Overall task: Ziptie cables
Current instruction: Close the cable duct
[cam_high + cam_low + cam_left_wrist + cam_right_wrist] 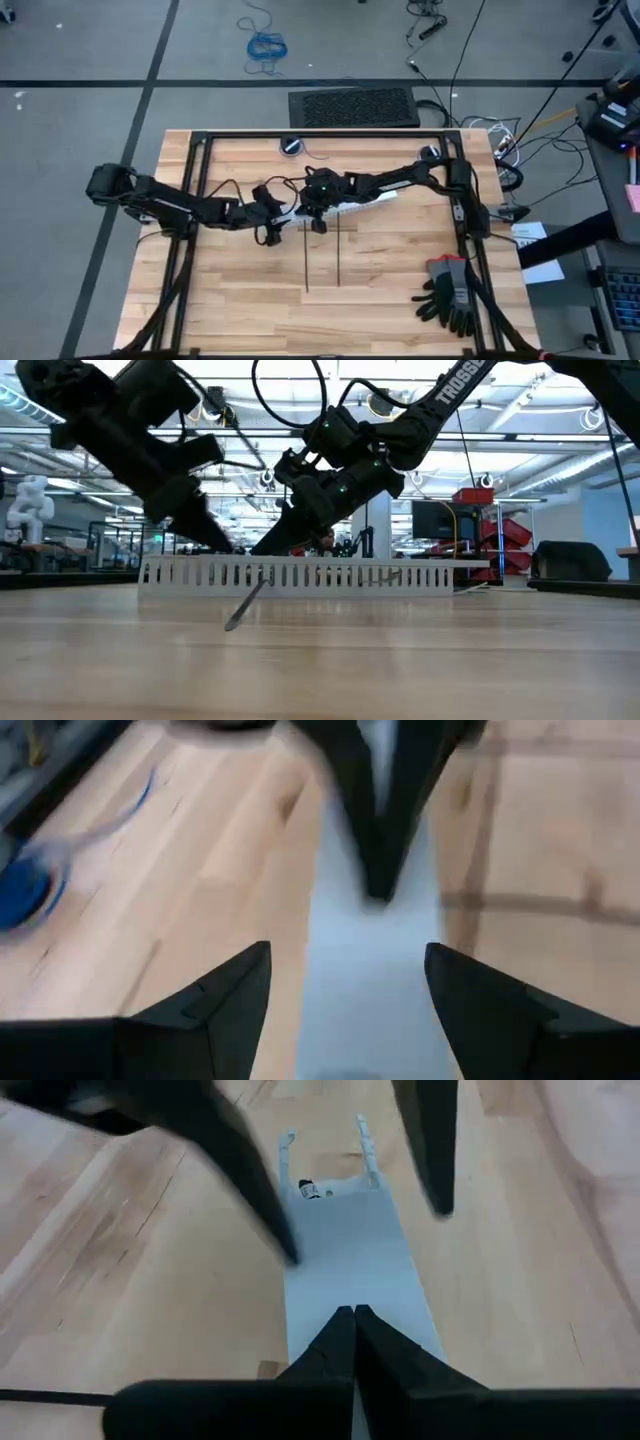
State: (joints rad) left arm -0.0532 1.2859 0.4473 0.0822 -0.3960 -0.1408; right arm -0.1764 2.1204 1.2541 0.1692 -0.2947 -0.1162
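A white slotted strip (345,208) lies across the middle of the table, standing as a low comb-like wall in the low view (300,573). My left gripper (350,990) is open, its fingers on either side of the strip's left end, touching nothing that shows. My right gripper (354,1330) is shut, tips down at the top of the strip, facing the left one. Two dark zipties (305,260) (338,255) stick out above the wood, running from the strip toward the near edge. The cables do not show plainly; a tiny pale plug-like bit (306,1186) sits in the strip. My right gripper's shut fingertips (378,885) come slanting down from the table's right side onto the strip's pale top cover, along its length. Whether they press the cover, hover just above it, or have a wire between them, I cannot tell.
A pair of black gloves (450,295) lies at the near right corner. Black frame rails (197,190) (462,200) run along the left and right sides of the table. A black mat (352,107) and a blue coiled cable (265,45) lie on the floor beyond.
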